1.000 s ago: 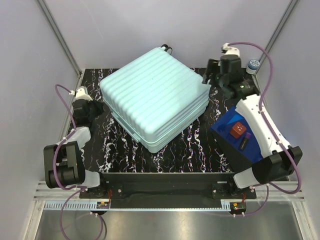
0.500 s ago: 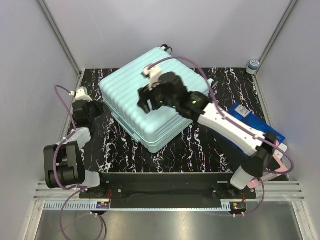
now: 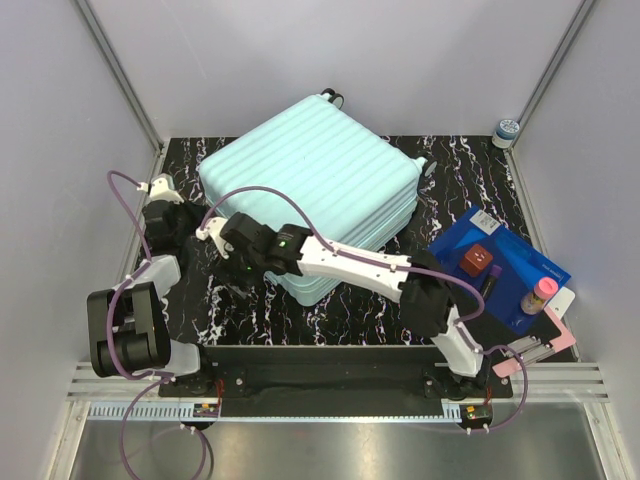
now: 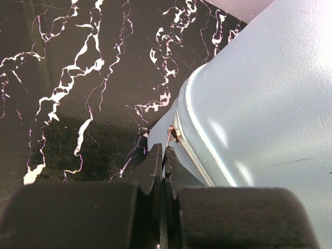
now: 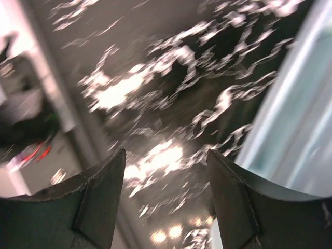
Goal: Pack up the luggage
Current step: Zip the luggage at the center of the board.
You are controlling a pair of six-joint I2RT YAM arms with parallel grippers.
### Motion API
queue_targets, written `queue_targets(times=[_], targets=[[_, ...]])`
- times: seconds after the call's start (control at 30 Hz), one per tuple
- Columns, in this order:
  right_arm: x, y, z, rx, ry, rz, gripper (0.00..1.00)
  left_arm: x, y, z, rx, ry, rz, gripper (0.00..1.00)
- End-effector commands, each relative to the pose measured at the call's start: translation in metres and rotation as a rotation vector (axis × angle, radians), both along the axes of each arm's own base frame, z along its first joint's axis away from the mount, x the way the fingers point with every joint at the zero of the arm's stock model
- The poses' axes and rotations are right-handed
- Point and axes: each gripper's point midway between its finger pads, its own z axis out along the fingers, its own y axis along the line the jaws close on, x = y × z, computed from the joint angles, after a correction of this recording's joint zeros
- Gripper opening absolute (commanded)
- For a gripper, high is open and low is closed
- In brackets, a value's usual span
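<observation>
Mint-green luggage [image 3: 310, 190] flat — wheels [image 3: 331, 97] far-right, axis diagonal

We find no legible text, brand, number or sign in any view. The one candidate, a small white label [image 3: 483, 218] on the far corner of the blue box [image 3: 515, 255], is too small for us to read.

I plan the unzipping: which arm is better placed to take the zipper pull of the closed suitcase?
Probably left: the shut left hand points at the metal zipper pull on the ribbed mint-green hard-shell suitcase. The open right hand faces the black marbled table.
</observation>
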Motion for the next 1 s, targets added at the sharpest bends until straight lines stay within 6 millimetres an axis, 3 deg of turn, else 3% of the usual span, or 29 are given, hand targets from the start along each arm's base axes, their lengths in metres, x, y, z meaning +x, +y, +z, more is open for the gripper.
queue_targets(times=[0.0, 0.07, 0.1, 0.17, 0.2, 0.4, 0.63, 0.8, 0.97], targets=[[0.056, 0.006, 0.006, -0.027, -0.193, -0.175, 0.7, -0.006, 0.06, 0.002, 0.101, -0.004, 0.21, 0.0], [0.071, 0.006, 0.006, -0.052, -0.26, -0.202, 0.7, -0.006, 0.061, 0.003, 0.099, -0.005, 0.211, 0.0], [0.082, 0.003, -0.006, -0.093, -0.297, -0.243, 0.7, -0.006, 0.061, 0.002, 0.099, -0.004, 0.211, 0.0], [0.094, 0.002, -0.006, -0.113, -0.353, -0.279, 0.7, -0.006, 0.061, 0.003, 0.092, -0.007, 0.208, 0.0], [0.102, -0.003, -0.015, -0.154, -0.39, -0.316, 0.7, -0.006, 0.062, 0.003, 0.09, -0.007, 0.211, 0.0], [0.131, -0.019, -0.029, -0.247, -0.522, -0.459, 0.7, -0.006, 0.064, 0.001, 0.076, -0.007, 0.209, 0.0], [0.148, -0.031, -0.038, -0.291, -0.612, -0.569, 0.71, -0.006, 0.066, 0.001, 0.063, -0.012, 0.208, 0.0], [0.151, -0.04, -0.057, -0.32, -0.593, -0.595, 0.71, -0.007, 0.065, 0.001, 0.06, -0.015, 0.204, 0.0], [0.158, -0.063, -0.081, -0.341, -0.519, -0.652, 0.7, -0.007, 0.066, 0.001, 0.053, -0.018, 0.206, 0.0]])
